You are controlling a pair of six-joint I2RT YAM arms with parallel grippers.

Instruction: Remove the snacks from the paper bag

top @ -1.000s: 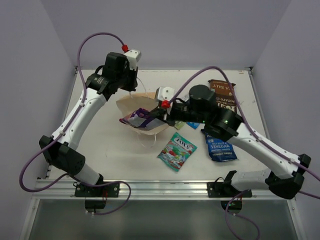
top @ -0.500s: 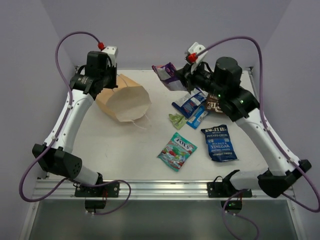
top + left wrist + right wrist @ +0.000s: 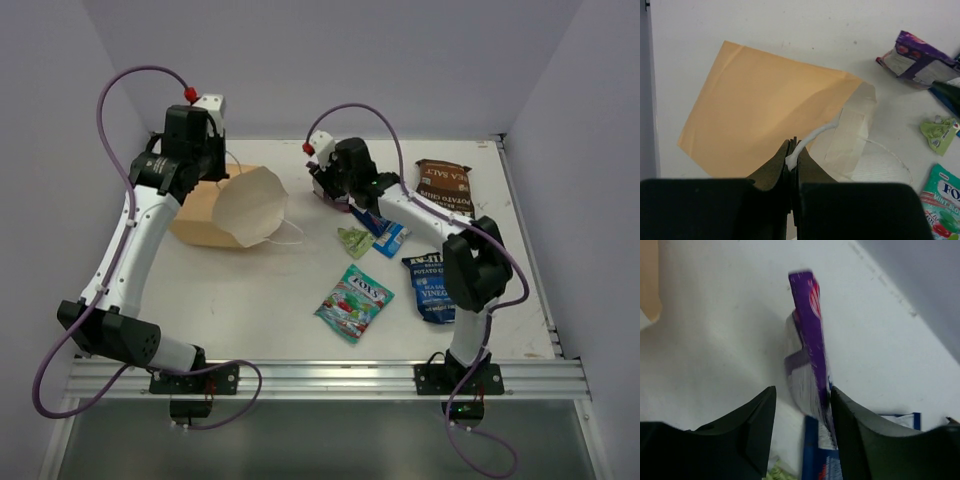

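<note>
The tan paper bag (image 3: 205, 212) lies on its side at the back left, its white mouth (image 3: 250, 205) facing right. My left gripper (image 3: 791, 159) is shut on the bag's white string handle (image 3: 815, 136) and holds it above the bag. My right gripper (image 3: 802, 402) is open low over the table's back middle. A purple candy bag (image 3: 812, 340) stands on edge between its fingers, close to the right one. Other snacks lie on the table: a teal candy bag (image 3: 353, 302), a dark-blue chip bag (image 3: 428, 288), a brown chip bag (image 3: 443, 186), blue-white packets (image 3: 386, 232) and a green wrapper (image 3: 354, 240).
The right arm (image 3: 470, 270) arches over the dark-blue chip bag and the blue-white packets. The table's back edge and wall run just behind the purple bag. The loose second handle (image 3: 290, 225) trails from the bag's mouth.
My right gripper drew the purple candy bag out of the paper bag, carried it to the back middle, lowered it and opened. My left gripper pulled the paper bag back and to the left.
</note>
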